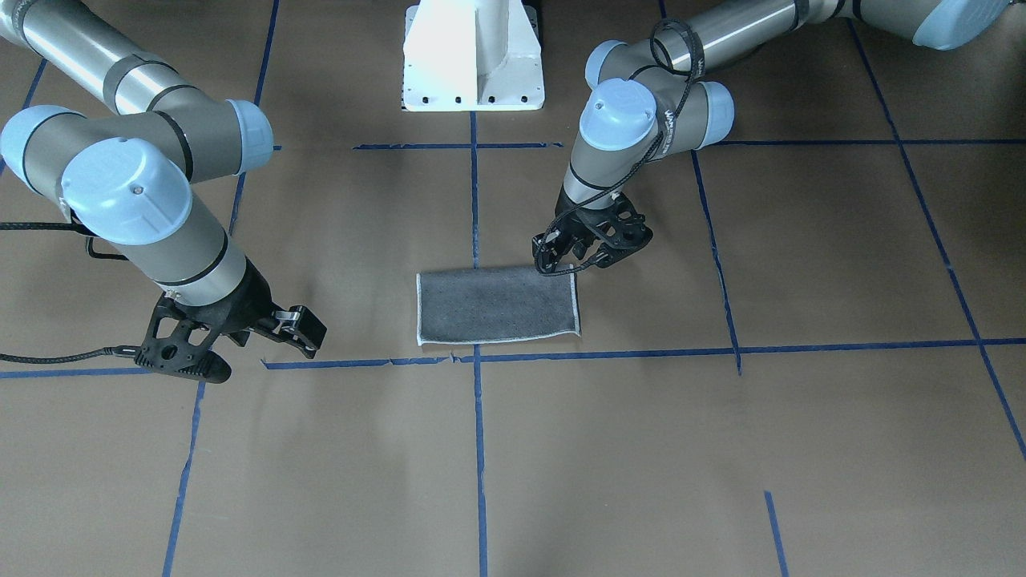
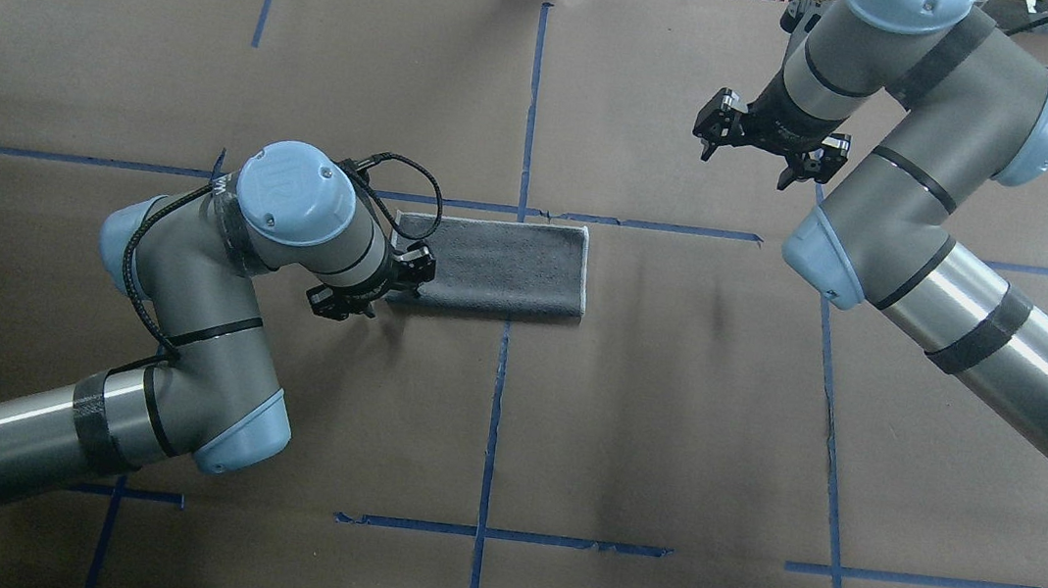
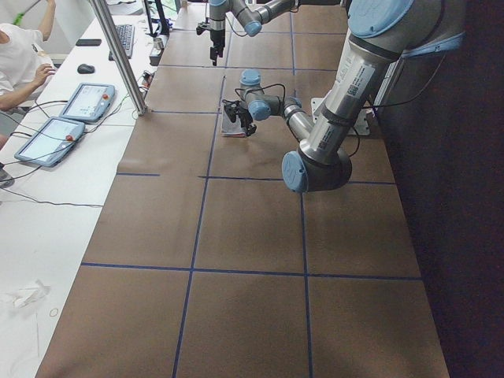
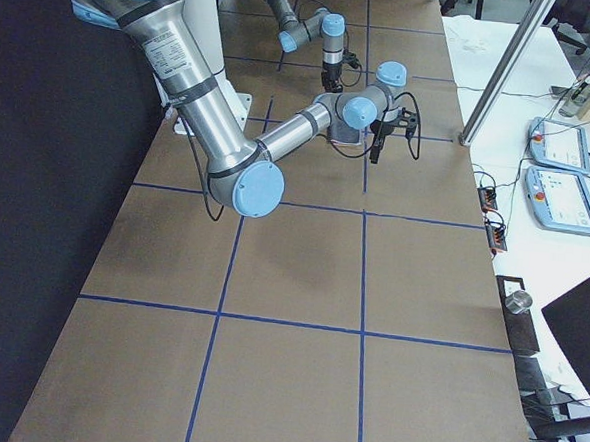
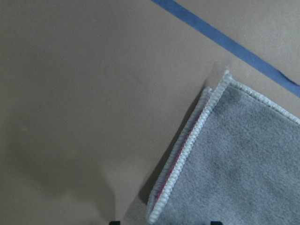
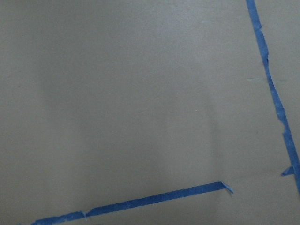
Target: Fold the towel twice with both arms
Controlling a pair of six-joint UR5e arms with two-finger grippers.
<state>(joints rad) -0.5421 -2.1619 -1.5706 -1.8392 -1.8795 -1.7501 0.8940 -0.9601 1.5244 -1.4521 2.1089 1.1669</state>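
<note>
The towel [image 1: 497,304] lies flat on the brown table, folded into a rectangle with its grey face up and pale edging around it. It also shows in the overhead view [image 2: 488,265]. In the left wrist view the towel [image 5: 243,159] shows two stacked edge layers with a thin pink line between them. My left gripper [image 2: 381,290] is open, low over the towel's end on my left, at its corner nearer my base [image 1: 581,258]. My right gripper [image 2: 746,166] is open and empty, raised well away from the towel on my right [image 1: 248,344].
Blue tape lines [image 2: 499,380] cross the brown paper table. The white pedestal base [image 1: 473,56] stands at the robot's side. In the left exterior view, tablets [image 3: 67,118] and an operator [image 3: 20,59] are at a side desk beyond the table edge.
</note>
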